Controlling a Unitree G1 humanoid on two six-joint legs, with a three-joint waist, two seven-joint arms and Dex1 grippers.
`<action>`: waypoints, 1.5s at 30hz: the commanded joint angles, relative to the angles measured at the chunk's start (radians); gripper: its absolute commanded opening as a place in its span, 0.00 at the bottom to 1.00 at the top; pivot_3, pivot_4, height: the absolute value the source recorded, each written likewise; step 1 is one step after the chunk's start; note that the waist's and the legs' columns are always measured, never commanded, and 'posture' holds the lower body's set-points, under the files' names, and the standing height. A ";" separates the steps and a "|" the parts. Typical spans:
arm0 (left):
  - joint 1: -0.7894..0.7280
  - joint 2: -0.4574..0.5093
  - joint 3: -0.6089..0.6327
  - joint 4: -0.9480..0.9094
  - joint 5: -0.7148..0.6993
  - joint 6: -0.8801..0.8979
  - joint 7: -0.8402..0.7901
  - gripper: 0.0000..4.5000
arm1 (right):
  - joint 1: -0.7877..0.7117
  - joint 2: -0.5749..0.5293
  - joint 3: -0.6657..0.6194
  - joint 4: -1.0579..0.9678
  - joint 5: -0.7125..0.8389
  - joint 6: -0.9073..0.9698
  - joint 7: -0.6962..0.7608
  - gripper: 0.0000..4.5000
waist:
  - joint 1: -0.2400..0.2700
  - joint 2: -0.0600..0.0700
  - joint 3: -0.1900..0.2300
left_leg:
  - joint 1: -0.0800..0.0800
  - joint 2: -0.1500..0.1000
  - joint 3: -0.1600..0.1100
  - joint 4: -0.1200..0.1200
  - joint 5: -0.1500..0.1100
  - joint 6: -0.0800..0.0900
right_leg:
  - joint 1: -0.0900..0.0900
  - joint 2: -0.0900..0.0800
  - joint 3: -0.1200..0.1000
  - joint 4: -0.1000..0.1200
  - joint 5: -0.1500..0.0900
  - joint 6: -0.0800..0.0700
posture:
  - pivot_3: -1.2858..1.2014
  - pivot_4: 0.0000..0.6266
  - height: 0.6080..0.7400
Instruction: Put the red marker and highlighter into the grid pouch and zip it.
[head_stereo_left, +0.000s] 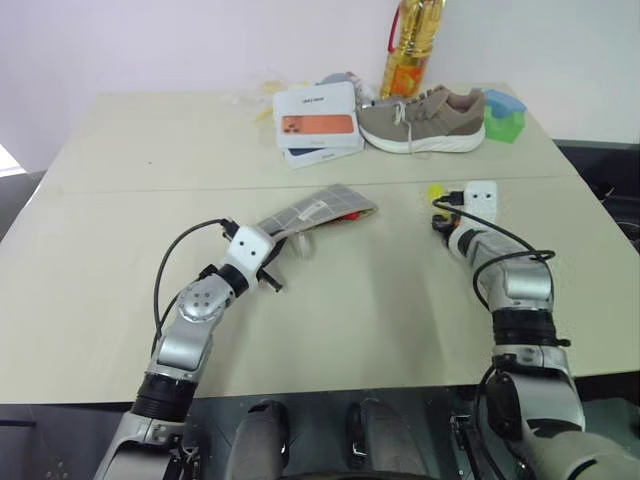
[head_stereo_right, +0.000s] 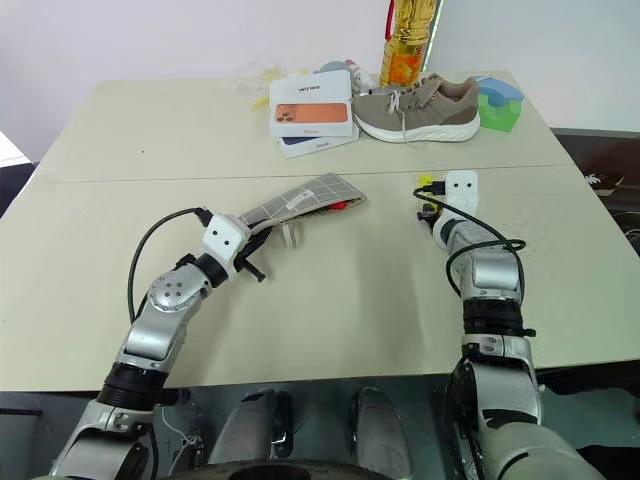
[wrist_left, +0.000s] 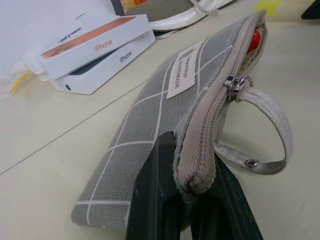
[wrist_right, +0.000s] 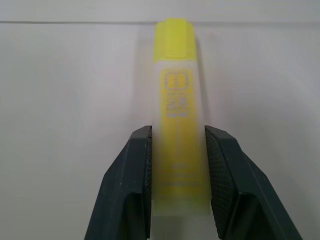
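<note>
The step in hand is picking up the highlighter (wrist_right: 179, 125). It lies flat on the table (head_stereo_left: 120, 180), well to the right of the grid pouch (head_stereo_left: 318, 208), and the right gripper (wrist_right: 177, 170) has its jaws against both sides of the barrel, pinching it or within a hair of doing so; the log of the scene from the wrist leaves that last bit hard to judge.

The left gripper (wrist_left: 192, 200) has its jaws pressed together on the near corner of the pouch, at the end of the zipper, holding that end raised off the table. The zipper is open, and something red, probably the red marker (wrist_left: 256, 37), shows inside the far end of the pouch.

Next the right gripper needs a firm hold, a lift, a carry across to the pouch, and a slide into the open mouth.
</note>
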 joint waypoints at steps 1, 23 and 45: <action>-0.035 -0.001 0.035 0.006 -0.026 0.006 0.004 0.00 | 0.077 -0.154 0.104 -0.289 -0.033 -0.118 0.193 0.20 | 0.002 0.000 0.000 | 0.000 0.000 0.000 0.000 0.000 0.000 | 0.000 0.000 0.000 0.000 0.000 0.000 | 0.52 0.24 0.88; -0.057 -0.016 0.017 0.020 -0.053 -0.031 -0.055 0.00 | 0.168 -0.245 0.293 -0.527 -0.055 -0.131 0.394 0.20 | 0.005 -0.001 0.000 | 0.000 0.000 -0.001 0.001 0.000 0.001 | 0.000 0.000 0.000 -0.001 0.000 0.001 | 0.52 0.24 0.88; -0.022 0.021 -0.005 0.011 -0.054 -0.107 -0.149 0.00 | 0.164 -0.257 0.258 -0.541 -0.044 -0.079 0.441 0.20 | 0.006 -0.001 0.000 | 0.000 0.000 0.000 0.001 0.000 0.001 | 0.000 0.000 0.000 -0.001 0.000 0.001 | 0.52 0.24 0.88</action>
